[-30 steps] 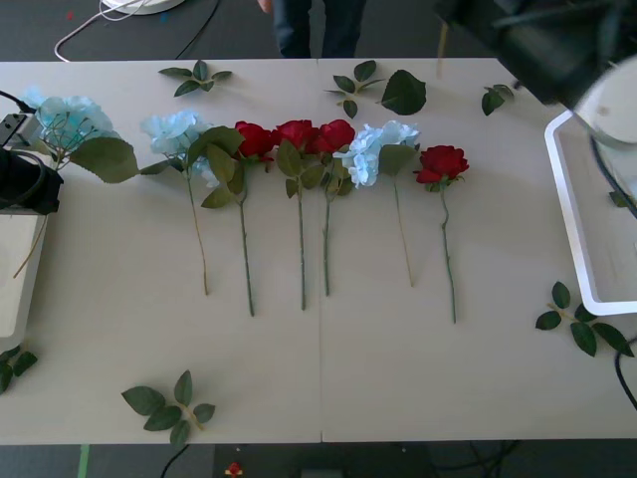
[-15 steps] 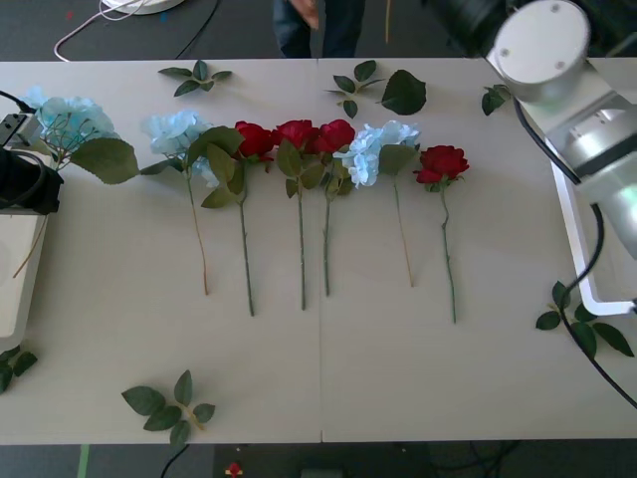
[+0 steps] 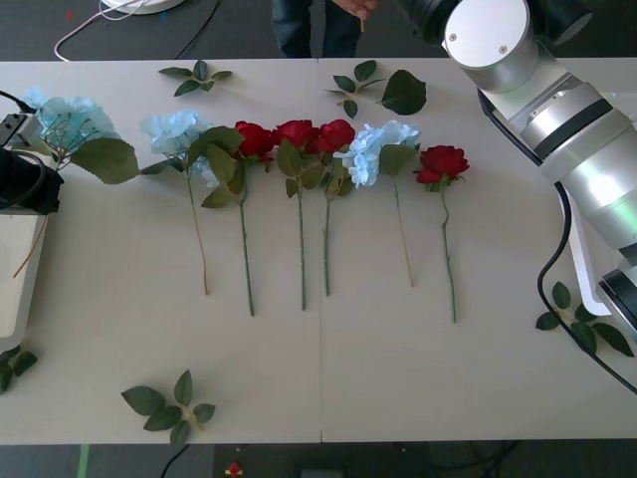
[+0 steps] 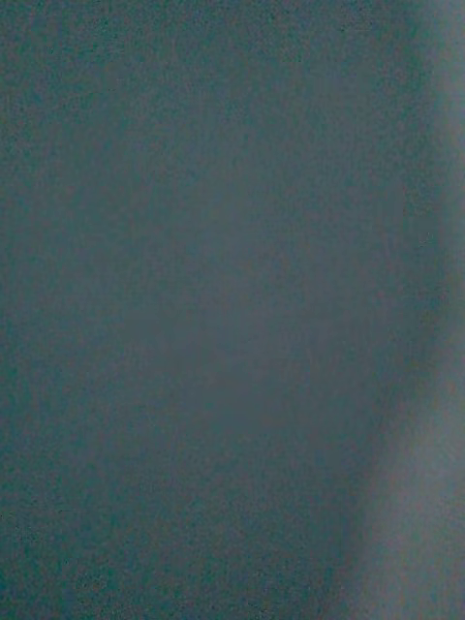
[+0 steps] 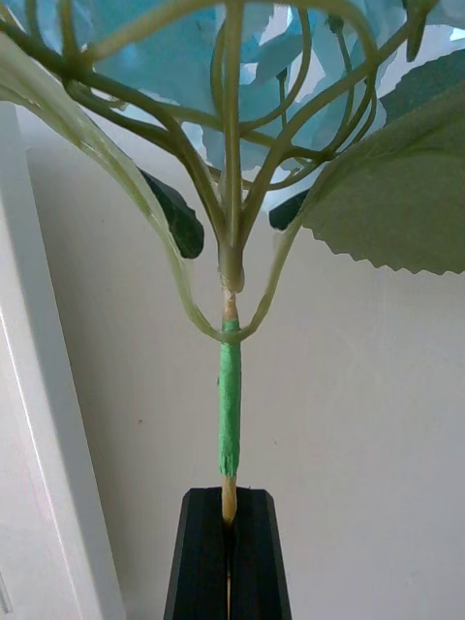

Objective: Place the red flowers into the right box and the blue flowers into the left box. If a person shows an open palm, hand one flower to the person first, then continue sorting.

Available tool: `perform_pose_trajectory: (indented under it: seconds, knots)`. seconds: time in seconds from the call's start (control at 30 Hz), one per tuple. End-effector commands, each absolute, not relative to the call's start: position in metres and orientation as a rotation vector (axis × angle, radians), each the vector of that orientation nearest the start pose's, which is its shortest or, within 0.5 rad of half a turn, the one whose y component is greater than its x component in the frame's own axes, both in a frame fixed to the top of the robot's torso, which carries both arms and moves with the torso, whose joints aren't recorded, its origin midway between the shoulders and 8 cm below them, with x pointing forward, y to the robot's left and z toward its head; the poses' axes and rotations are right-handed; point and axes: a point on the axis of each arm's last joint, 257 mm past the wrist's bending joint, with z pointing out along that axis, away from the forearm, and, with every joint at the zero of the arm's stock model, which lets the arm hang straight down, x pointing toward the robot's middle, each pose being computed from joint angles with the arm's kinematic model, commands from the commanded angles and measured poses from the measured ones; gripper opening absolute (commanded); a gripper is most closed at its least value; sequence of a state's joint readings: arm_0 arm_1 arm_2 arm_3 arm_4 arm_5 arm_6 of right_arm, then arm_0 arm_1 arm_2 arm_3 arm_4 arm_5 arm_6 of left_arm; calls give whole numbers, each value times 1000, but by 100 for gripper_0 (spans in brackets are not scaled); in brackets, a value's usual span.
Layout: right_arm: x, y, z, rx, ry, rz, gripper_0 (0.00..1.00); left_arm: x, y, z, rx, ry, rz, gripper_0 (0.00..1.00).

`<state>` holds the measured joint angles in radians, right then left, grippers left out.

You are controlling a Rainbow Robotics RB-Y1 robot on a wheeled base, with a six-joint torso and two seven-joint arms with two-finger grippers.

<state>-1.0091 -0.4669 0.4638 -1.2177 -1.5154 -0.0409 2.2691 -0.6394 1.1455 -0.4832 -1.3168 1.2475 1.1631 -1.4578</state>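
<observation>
Blue flower stem pinched upright, left box right beside it

The left end effector (image 5: 229, 552) has its black fingers pressed together on a blue flower (image 3: 68, 121) stem, the long axis running straight out from the fingertips. It hangs at the bench's (image 3: 318, 378) left edge, over the left box (image 3: 15, 289). I cannot tell the right end effector's state.

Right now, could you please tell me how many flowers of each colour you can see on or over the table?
Red roses: 4
Blue hydrangeas: 3, one of them held by its stem in the left tool
Total: 7
</observation>
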Motion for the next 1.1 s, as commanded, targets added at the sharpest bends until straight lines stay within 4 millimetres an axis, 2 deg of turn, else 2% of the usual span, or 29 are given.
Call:
perform_pose_trajectory:
  seconds: [0.03,0.17,0.23,0.27,0.3,0.9,1.1]
  knots:
    - [656,-10,174,-377,1076,479,0,528,432,-176,51,2615,-26,0]
    - [656,-9,173,-375,1080,487,2,528,432,-176,51,2615,-26,0]
    - [656,-10,173,-378,1079,481,42,528,432,-176,51,2615,-26,0]
    - [656,-9,173,-379,1078,482,93,528,432,-176,51,2615,-26,0]
    - [656,-9,173,-379,1078,482,100,528,432,-176,51,2615,-26,0]
    - [659,-14,164,-352,1106,516,100,528,432,-176,51,2615,-26,0]
    - [661,-27,143,-378,1158,517,100,528,432,-176,51,2615,-26,0]
